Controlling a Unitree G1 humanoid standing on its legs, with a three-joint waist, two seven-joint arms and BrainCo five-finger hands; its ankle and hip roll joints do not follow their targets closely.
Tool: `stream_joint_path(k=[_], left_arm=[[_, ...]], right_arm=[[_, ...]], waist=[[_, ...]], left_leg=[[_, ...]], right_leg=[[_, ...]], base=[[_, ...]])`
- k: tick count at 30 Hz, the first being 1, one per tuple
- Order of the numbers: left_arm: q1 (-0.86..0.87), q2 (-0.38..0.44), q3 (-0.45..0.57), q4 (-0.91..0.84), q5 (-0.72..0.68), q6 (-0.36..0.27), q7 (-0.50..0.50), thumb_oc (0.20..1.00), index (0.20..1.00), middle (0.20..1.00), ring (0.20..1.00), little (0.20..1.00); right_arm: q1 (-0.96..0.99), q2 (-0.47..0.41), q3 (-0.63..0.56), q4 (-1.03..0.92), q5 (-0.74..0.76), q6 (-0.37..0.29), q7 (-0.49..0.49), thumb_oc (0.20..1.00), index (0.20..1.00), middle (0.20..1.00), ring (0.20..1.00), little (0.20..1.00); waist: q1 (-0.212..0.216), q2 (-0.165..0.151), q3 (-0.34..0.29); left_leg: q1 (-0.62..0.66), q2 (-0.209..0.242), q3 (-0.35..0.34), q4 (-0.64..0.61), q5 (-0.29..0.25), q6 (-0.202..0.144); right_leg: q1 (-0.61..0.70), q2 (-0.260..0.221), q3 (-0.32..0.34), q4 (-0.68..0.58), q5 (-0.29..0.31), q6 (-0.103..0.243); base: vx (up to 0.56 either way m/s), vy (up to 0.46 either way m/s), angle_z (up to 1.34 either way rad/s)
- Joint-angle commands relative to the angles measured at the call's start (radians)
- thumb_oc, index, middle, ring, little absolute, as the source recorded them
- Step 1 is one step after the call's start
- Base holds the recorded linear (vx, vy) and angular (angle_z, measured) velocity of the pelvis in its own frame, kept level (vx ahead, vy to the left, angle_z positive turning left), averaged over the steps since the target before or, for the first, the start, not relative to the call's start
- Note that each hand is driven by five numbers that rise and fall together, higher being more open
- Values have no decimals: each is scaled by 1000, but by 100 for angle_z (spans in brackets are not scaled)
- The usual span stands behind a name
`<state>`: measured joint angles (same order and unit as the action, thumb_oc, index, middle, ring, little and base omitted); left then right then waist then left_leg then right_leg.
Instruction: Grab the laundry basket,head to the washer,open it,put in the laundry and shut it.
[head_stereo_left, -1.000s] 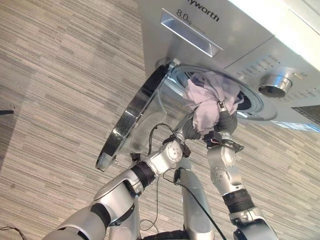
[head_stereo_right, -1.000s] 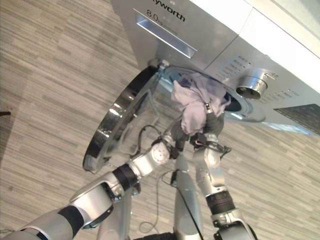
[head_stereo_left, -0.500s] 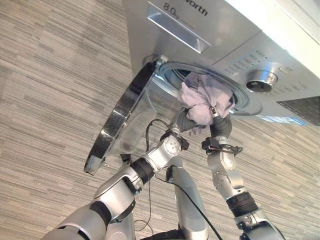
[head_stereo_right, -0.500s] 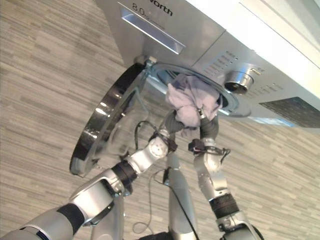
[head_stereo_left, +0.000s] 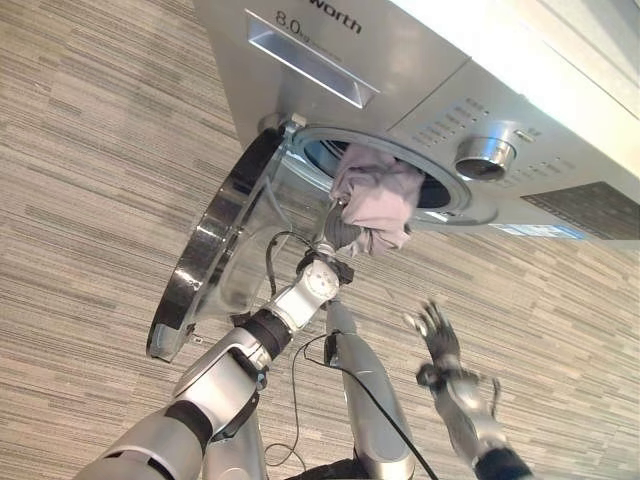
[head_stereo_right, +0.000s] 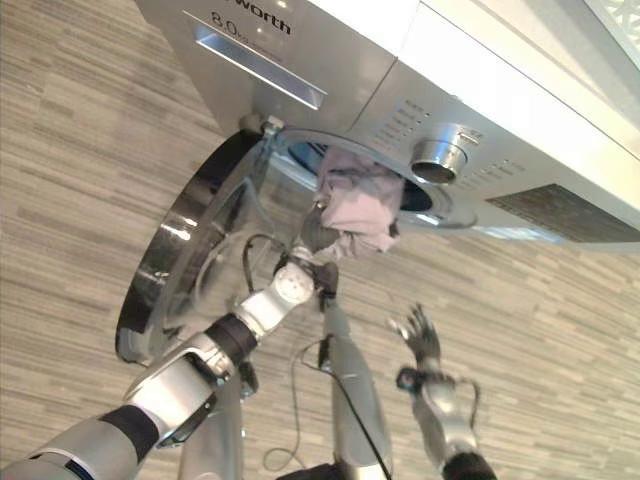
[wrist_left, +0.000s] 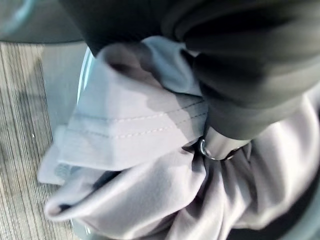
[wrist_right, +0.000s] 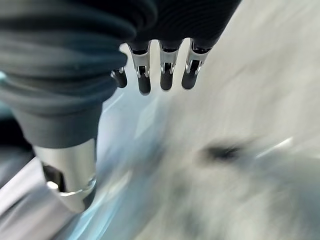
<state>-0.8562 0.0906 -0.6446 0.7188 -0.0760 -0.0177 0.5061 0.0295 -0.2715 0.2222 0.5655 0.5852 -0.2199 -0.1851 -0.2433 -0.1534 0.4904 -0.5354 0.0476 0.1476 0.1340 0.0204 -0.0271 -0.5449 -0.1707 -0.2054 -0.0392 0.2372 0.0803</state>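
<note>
The pale lilac laundry (head_stereo_left: 375, 198) hangs bunched in the mouth of the silver washer (head_stereo_left: 420, 70), half in the drum and half over its lower rim. The round glass door (head_stereo_left: 215, 250) stands swung open to the left. My left hand (head_stereo_left: 338, 232) is pressed up into the underside of the cloth; in the left wrist view its thumb (wrist_left: 220, 145) sinks into gathered folds of the laundry (wrist_left: 135, 125). My right hand (head_stereo_left: 435, 330) hovers well below and right of the drum, apart from the cloth, with straight fingers (wrist_right: 165, 70) and nothing in it.
A silver dial (head_stereo_left: 485, 157) sits on the washer's panel right of the opening, and a recessed drawer handle (head_stereo_left: 310, 60) above it. Grey striped floor (head_stereo_left: 90, 150) spreads to the left of the open door and under the arms.
My right hand has let go of the laundry and dropped back down and away from the drum. The left hand stays at the cloth. The camera has shifted.
</note>
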Motion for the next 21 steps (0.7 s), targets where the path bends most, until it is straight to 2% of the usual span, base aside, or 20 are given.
stream_joint_path(k=[1,6,9,15,17,18,21], left_arm=[[44,-10,54,-91,-3,-107,-19,200,200,200,200,200],[97,-13,42,-142,-31,-125,-61,200,200,200,200,200],[113,-11,42,-158,-44,-133,-66,200,200,200,200,200],[73,-49,63,-84,-96,-147,-28,200,200,200,200,200],[49,-61,68,-64,-109,-150,-14,200,200,200,200,200],[-18,-75,93,-32,-149,-152,8,200,200,200,200,200],[-68,-74,119,-19,-175,-158,18,200,200,200,200,200]], right_arm=[[114,-17,-73,69,10,4,11,1000,1000,1000,1000,1000],[66,6,-156,227,66,-4,-28,1000,1000,1000,1000,1000],[54,9,-163,211,83,-11,-32,1000,1000,1000,1000,1000],[20,20,-148,61,184,-69,-25,1000,1000,1000,1000,1000],[11,24,-152,55,218,-81,-30,1000,1000,1000,1000,1000],[-7,40,-181,75,299,-98,-54,1000,1000,1000,1000,1000],[-33,50,-215,127,346,-108,-69,1000,1000,1000,1000,1000]], waist=[[5,21,-31],[14,29,-20],[18,33,-15],[11,24,-11],[5,21,-11],[-5,23,-13],[-8,27,-14]], left_leg=[[24,73,-20,8,-53,-54],[0,81,-24,7,-42,-57],[-9,82,-21,-3,-35,-58],[-28,99,-16,-43,-10,-65],[-35,101,-17,-46,-5,-67],[-51,109,-21,-56,1,-71],[-68,111,-26,-56,3,-74]], right_leg=[[-1,16,-25,149,-219,51],[-29,26,-30,164,-230,47],[-46,30,-31,166,-230,46],[-101,48,-35,181,-236,46],[-107,50,-36,182,-236,46],[-134,53,-39,194,-240,44],[-153,54,-44,207,-245,44]], base=[[5,-57,1],[-14,-83,0],[-21,-53,-2],[-8,-63,-3],[3,-56,0],[8,-71,-1],[14,-56,0]])
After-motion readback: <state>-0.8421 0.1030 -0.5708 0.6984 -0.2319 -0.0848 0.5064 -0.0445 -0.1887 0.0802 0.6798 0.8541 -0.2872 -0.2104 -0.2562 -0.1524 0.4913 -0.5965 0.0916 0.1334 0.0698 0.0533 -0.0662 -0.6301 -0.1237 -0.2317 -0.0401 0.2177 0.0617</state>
